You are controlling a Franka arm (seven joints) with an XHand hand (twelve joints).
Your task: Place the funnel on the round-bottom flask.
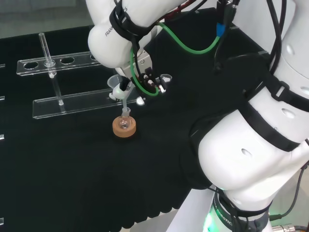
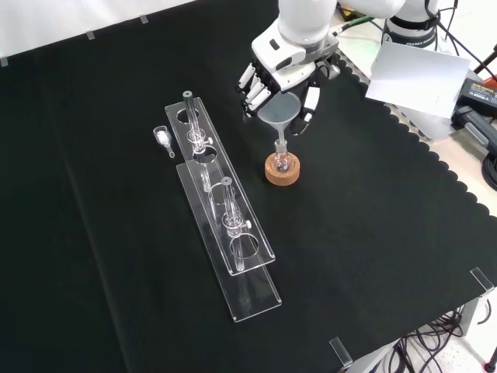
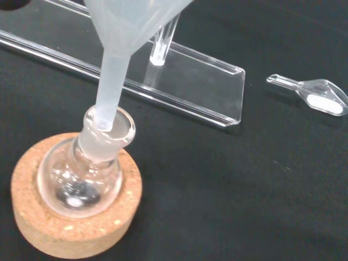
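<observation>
Front view, nearest the camera: clear rack (image 2: 233, 233) is lying lengthwise on the black cloth (image 2: 373, 233), running from near right to far left, with a test tube (image 2: 228, 203) standing in its near half and another tube (image 2: 191, 116) in its far half. A small clear scoop (image 2: 164, 140) with white powder in it is lying on the cloth just left of the rack's far end.

Right of the rack, well apart from it, the cork ring (image 2: 282, 170) is sitting on the cloth with the round-bottom flask (image 2: 281, 162) upright in it. In the wrist view the flask bulb (image 3: 81, 182) is resting in the ring's hollow, neck up, and the funnel (image 3: 117, 60) stem tip is sitting inside the neck opening, leaning toward one side of the rim. Whether the stem is touching the glass is hard to tell.

Directly above the flask, the funnel cone (image 2: 280, 111) is being held by the hand (image 2: 273, 78), fingers curling around the cone's rim from the far side, thumb on the right. The hand is partly closed on the funnel, not let go.

Head view: hand (image 1: 145, 82) is hanging over the ring (image 1: 124, 127), funnel (image 1: 116, 83) at its left.

Writing: partial letters on the white arm link in the head view, not readable in full. A blank-looking white sheet (image 2: 419, 78) is lying far right off the cloth.
</observation>
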